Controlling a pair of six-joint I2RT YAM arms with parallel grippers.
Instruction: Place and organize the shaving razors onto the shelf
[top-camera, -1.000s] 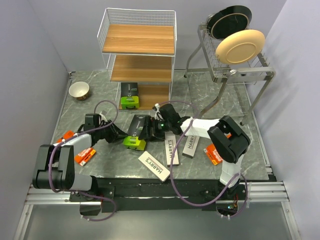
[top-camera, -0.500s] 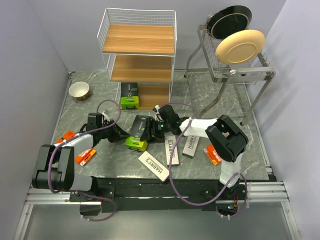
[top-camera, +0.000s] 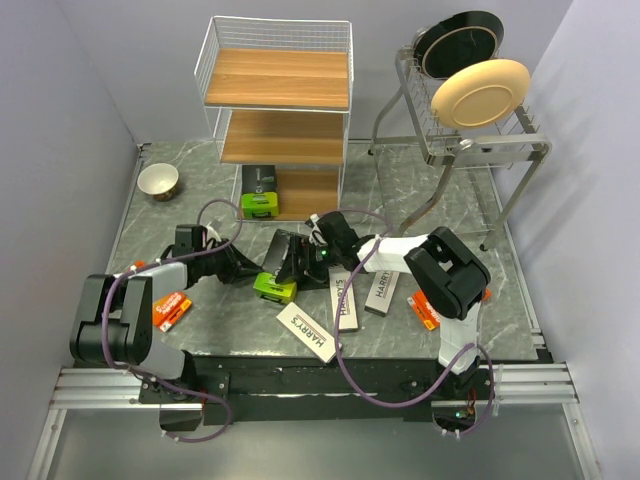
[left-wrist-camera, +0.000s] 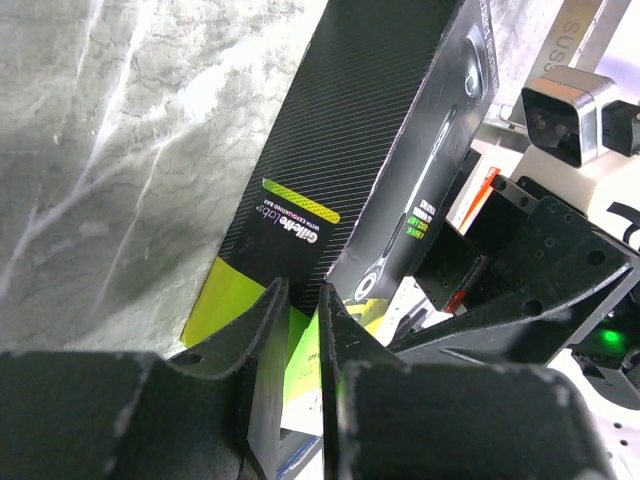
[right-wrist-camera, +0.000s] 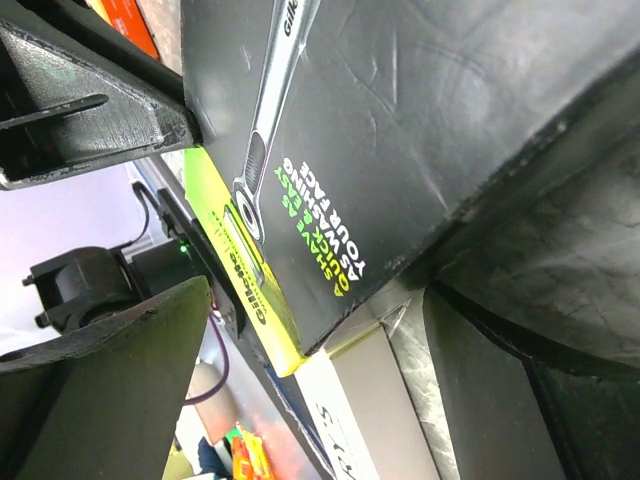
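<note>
Left claw (left-wrist-camera: 300, 305) pinches GilletteLabs box (left-wrist-camera: 370, 130) at its lime end; right claw (right-wrist-camera: 320, 290) straddles it, wide open.

razor box (left-wrist-camera: 370, 130) tilted, left claw (left-wrist-camera: 300, 296) moved closer

Robot lab cell: grey walls (top-camera: 70, 90), aluminium rail base (top-camera: 330, 385).

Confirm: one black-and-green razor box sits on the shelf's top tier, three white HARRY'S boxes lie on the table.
Wrong tier: the top external view shows that black-and-green razor box on the shelf's bottom tier. Three white HARRY'S boxes do lie on the table.
</note>
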